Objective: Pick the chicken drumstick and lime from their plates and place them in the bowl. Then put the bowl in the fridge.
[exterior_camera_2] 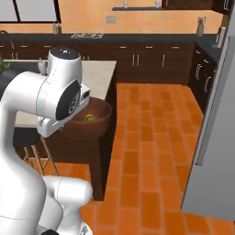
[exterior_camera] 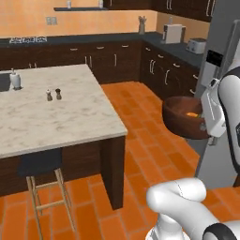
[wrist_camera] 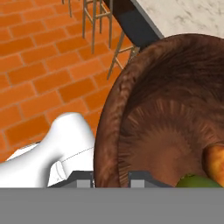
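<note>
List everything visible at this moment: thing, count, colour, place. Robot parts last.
bowl: one, reddish-brown wood, held up off the floor between island and fridge
lime: one, green, inside bowl
chicken drumstick: one, orange-brown, inside bowl beside lime
fridge: one, light grey, right side
island counter: one, pale marble
shakers: two, on island
stools: at least two, dark seats, under island
toaster: one, back counter
gripper: one, shut on bowl rim

We record the bowl (wrist_camera: 157,131) as dark reddish-brown wood with ridged, rough grain, matt. The island surface (exterior_camera: 51,117) reads as pale veined stone, smooth. The floor (exterior_camera_2: 151,137) is matt orange tile. The fridge (exterior_camera_2: 215,137) door looks smooth light-grey metal. Cabinets (exterior_camera: 112,61) are dark wood.
</note>
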You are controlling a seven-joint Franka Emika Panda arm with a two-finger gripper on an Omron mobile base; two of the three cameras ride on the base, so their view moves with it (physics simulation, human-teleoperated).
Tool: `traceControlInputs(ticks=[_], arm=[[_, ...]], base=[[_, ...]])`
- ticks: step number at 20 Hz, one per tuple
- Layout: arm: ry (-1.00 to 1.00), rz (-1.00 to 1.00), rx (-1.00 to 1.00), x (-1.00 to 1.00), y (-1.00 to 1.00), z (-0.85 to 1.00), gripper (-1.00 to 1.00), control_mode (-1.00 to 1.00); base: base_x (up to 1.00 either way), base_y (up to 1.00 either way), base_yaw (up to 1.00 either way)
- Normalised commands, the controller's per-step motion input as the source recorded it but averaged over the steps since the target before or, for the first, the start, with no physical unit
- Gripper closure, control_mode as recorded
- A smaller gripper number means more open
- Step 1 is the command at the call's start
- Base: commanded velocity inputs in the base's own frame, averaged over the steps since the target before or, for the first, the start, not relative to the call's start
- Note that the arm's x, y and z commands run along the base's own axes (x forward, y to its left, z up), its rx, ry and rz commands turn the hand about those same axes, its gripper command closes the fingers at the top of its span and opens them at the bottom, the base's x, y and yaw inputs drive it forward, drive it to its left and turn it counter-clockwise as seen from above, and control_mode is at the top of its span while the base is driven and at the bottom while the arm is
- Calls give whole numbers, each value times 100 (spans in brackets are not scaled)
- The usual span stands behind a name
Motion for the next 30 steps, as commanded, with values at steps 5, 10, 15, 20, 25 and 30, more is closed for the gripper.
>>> traceControlInputs(ticks=[5, 10, 15, 20, 25, 30], arm=[[0, 0, 0, 0, 0, 0, 100, 100], [0, 0, 0, 0, 0, 0, 100, 100], [0, 0, 0, 0, 0, 0, 100, 100], [0, 0, 0, 0, 0, 0, 100, 100], [0, 0, 0, 0, 0, 0, 100, 100], [0, 0, 0, 0, 0, 0, 100, 100]], base=[[39, -77, 1], [64, -32, -12], [91, -19, -10], [80, -29, -9], [93, -1, -7], [100, -3, -8]])
